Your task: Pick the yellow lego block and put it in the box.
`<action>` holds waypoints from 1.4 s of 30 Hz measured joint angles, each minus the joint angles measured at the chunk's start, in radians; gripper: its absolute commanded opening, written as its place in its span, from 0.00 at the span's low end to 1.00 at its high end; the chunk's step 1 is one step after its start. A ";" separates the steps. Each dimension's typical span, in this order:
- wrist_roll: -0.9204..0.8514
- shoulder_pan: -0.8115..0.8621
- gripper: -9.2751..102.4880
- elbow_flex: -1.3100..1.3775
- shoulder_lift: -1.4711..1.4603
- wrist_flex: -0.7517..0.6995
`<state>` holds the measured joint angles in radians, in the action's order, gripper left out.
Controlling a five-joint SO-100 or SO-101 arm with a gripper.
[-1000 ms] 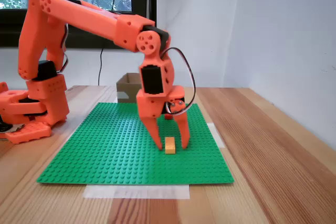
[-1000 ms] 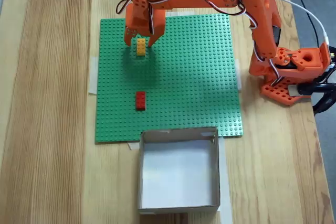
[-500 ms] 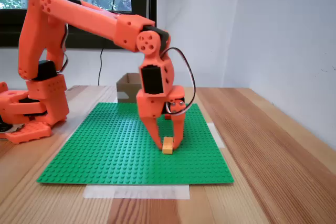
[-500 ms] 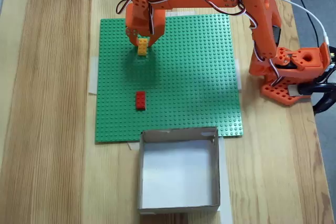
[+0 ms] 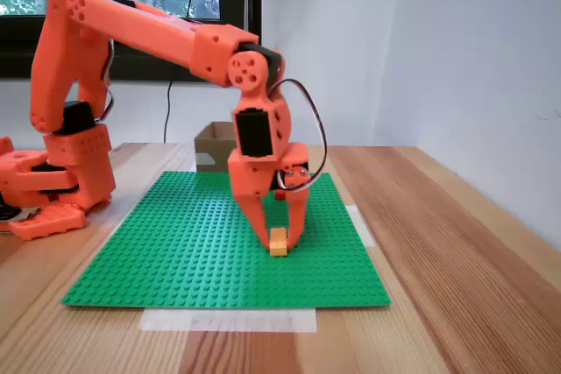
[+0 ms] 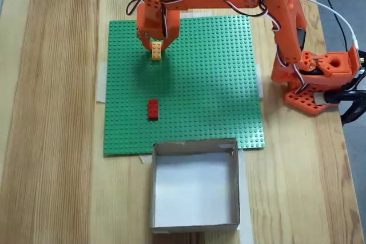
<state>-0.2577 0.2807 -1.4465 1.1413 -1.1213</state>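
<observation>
Brick [image 5: 279, 241] sits on green baseplate [image 6: 200, 84], pinched by tool [image 5: 280, 243]. Advice: lift straight up, verify grip, then carry clear of red brick [image 6: 152, 109] to box [image 6: 195, 221].

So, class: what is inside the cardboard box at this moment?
In the top-down fixed view the box shows a bare pale floor, no bricks. The near wall hides a thin strip inside.

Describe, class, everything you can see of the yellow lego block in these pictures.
The yellow lego block is a small, yellow-orange, studded plastic brick, longer than wide. It sits low on the green baseplate, near the edge farthest from the box. The gripper has its orange jaws closed on the brick's two sides.
</observation>
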 measured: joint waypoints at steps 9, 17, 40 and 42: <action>0.009 0.015 0.07 -0.018 0.034 0.000; 0.035 0.023 0.07 -0.115 0.193 0.021; 0.058 -0.238 0.07 -0.390 0.698 0.031; 0.067 -0.284 0.07 -0.420 0.741 0.037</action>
<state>-0.1902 -0.0031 -1.8669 1.8822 -1.0845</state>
